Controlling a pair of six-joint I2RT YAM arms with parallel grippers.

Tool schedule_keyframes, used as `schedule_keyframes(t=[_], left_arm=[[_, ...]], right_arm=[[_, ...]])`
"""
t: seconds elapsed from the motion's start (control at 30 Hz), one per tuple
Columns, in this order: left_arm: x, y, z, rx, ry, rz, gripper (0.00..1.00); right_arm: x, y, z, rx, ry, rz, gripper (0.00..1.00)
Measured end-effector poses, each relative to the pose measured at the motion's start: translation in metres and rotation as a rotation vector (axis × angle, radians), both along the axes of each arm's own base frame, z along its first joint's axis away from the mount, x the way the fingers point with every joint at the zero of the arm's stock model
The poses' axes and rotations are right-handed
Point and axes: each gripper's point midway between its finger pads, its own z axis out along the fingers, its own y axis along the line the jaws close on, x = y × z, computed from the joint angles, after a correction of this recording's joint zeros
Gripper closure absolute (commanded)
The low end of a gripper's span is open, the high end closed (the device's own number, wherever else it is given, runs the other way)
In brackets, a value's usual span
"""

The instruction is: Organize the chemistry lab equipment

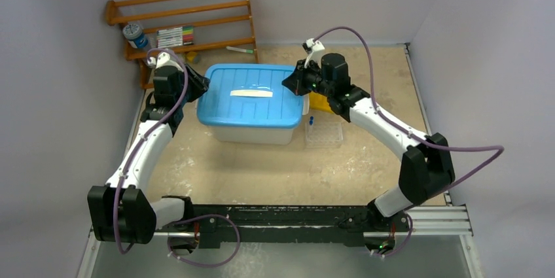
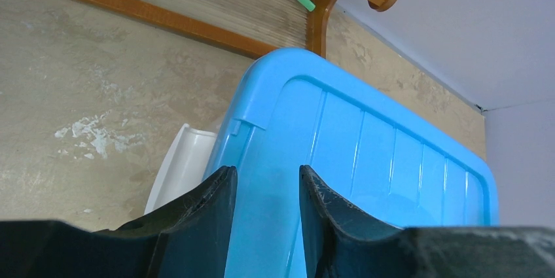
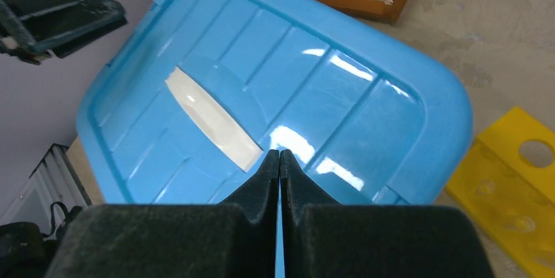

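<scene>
The table (image 1: pixel 216 167) is a tan, mottled top with white scuffs. Pale grey walls close it in on the left, far and right sides. A black-and-silver rail (image 1: pixel 314 219) runs along the near edge, where both arms are bolted.

A wooden rack (image 1: pixel 183 10) sits in the far left corner. It carries a row of coloured markers (image 1: pixel 175 36), with a round blue-banded container (image 1: pixel 135 34) at its left end. A single green-capped marker (image 1: pixel 240 50) lies by its right foot.

A white plastic bin (image 1: pixel 252 135) sits toward the far edge, about mid-width. Its bright blue lid (image 1: pixel 229 111) is on, with a white strip (image 1: pixel 252 94) along the middle of the top.

The left gripper (image 2: pixel 267 183) is at the lid's left end with its fingers apart. The lid's rim shows in the gap between them, though I cannot tell whether they touch it. The right gripper (image 3: pixel 280 160) is over the lid's far right corner. Its fingers are pressed together with nothing between them, and the tips are near one end of the white strip.

Off the bin's right side lies a yellow block with round holes (image 3: pixel 517 180). Closer to the near edge is a clear gridded tray (image 1: pixel 324 135). The thin blue-ended tube (image 1: pixel 311 121) is at that tray's far left corner, just beside the bin.
</scene>
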Motion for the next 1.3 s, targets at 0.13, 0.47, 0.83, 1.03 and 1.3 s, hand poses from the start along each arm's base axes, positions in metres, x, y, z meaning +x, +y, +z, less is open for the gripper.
schedule_keyframes(t=[0.13,0.47,0.83,1.03,1.3], left_arm=[[0.000,0.000,0.000,0.002,0.001,-0.002,0.60],[0.003,-0.003,-0.005,-0.004,0.011,-0.016,0.60],[0.006,-0.018,0.017,-0.045,-0.072,-0.090,0.71],[0.012,-0.028,0.005,-0.069,-0.046,-0.143,0.73],[0.023,-0.042,-0.018,-0.117,0.001,-0.199,0.73]], right_arm=[[0.007,-0.010,-0.049,-0.003,0.108,-0.039,1.00],[0.014,-0.026,-0.050,0.082,0.115,-0.060,1.00],[-0.002,-0.022,0.011,0.142,0.010,0.018,1.00],[-0.012,-0.033,0.005,0.145,0.027,0.000,1.00],[-0.014,-0.073,0.006,0.127,0.040,-0.111,0.82]])
